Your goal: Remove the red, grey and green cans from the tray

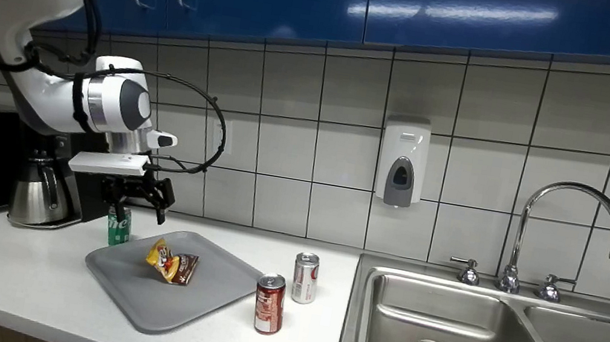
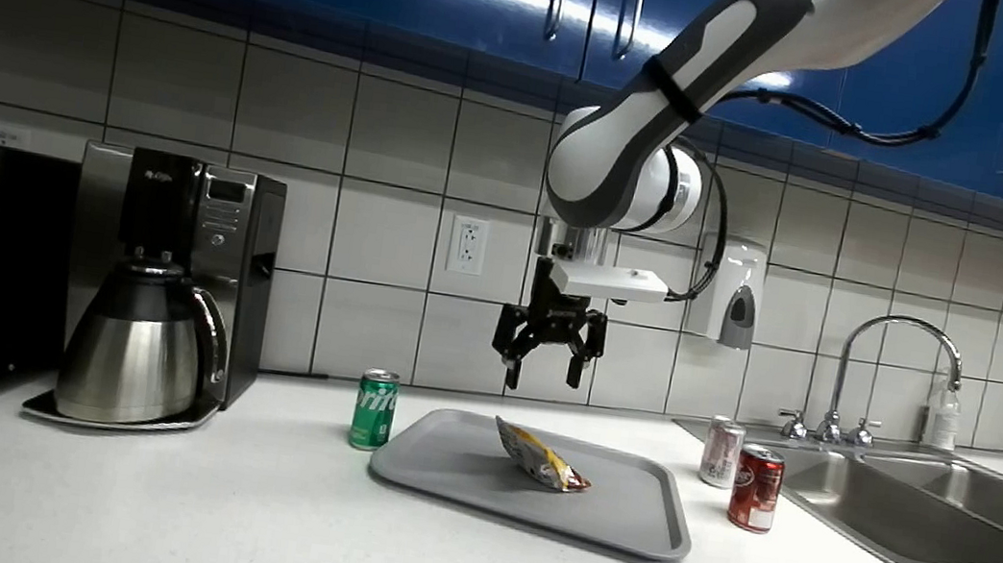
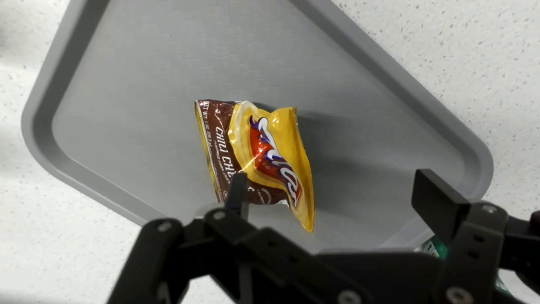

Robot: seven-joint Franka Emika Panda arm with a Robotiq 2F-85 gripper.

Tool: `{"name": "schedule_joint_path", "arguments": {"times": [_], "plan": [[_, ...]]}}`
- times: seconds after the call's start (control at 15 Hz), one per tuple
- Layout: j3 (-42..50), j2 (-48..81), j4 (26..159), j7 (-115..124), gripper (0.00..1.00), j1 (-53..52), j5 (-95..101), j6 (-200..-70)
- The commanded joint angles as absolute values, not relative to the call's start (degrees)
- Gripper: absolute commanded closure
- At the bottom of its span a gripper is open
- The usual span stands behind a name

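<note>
The pincer (image 2: 543, 376) hangs above the tray (image 2: 450, 454) with its fingers well apart and nothing between them; beneath it, on the tray, lies a snack bag (image 3: 261, 156); the green can (image 2: 374, 412) stands upright on the counter (image 2: 221, 497) just beside the tray's edge, touching or not I cannot tell; past the tray's opposite side, the red can (image 1: 269, 305) and the grey can (image 1: 305, 279) stand upright near each other, short of the sink (image 1: 355, 326); all three are off the tray, so I judge the job done; to shift one, expect a slick wall, probably thin metal that dents under hard squeezing; full or drained, heavy or light, I cannot tell; best take it at mid-height, fingers on opposite sides.
</note>
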State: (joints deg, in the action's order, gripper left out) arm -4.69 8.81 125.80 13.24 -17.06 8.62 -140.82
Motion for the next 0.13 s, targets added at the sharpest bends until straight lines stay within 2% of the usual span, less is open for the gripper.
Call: {"name": "schedule_joint_path", "arguments": {"times": [0.0,0.07], "plan": [[-6.28,8.81,125.73,13.43,0.0,-15.49,8.94,-140.69],[-6.28,8.81,125.73,13.43,0.0,-15.49,8.94,-140.69]]}}
